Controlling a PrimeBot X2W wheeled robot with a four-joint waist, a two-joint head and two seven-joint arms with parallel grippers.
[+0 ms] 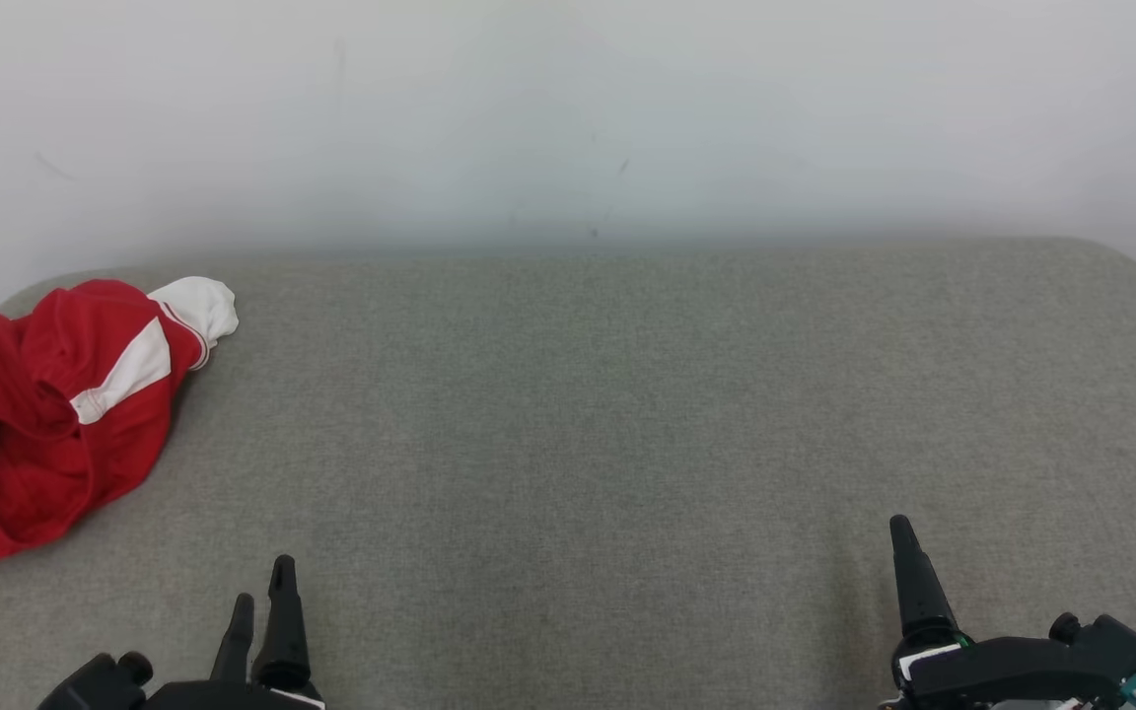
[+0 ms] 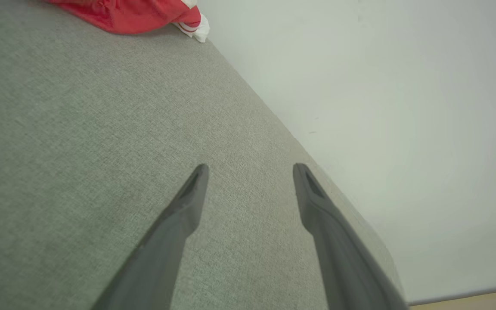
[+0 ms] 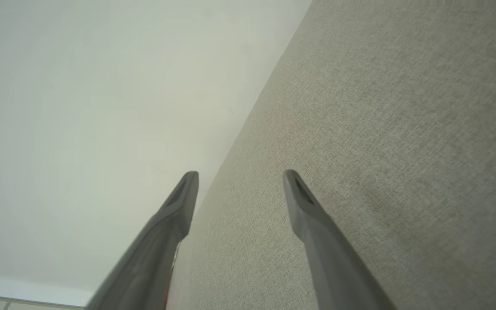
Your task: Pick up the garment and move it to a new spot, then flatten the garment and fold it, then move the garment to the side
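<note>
Garment: a red garment [image 1: 45, 414] with white bands lies crumpled in a heap at the back-left corner of the counter [image 1: 627, 414]. Its outer part runs past the left edge of the head view.
Long axis: the heap stretches from a white cuff near the counter's back edge toward the counter's front edge, slanting outward to the counter's left side.
Left claw [image 1: 262, 584]: its fingers are spread wide and hold nothing. It hovers at the counter's front edge, on the left half.
Right claw [image 3: 240, 173]: its fingers are also spread wide and empty. It sits at the counter's front edge on the right half, well apart from the heap.
Nearer arm: the left, clearly, since the right would have to cross the whole counter.
Way to the garment: from the left claw it lies toward the counter's back edge and further to the counter's left.
Stage: the pick-up looks not yet begun, as the cloth is untouched and both claws are clear of it.
Next move, as I judge it: reach the left arm to the back-left corner and pinch a thick fold of red cloth.
New spot: the counter's middle is bare grey cloth, so it seems the likely place.
Risk: a shallow pinch may lift one layer and drag the rest. The heap also sits close to the counter's left edge.
</note>
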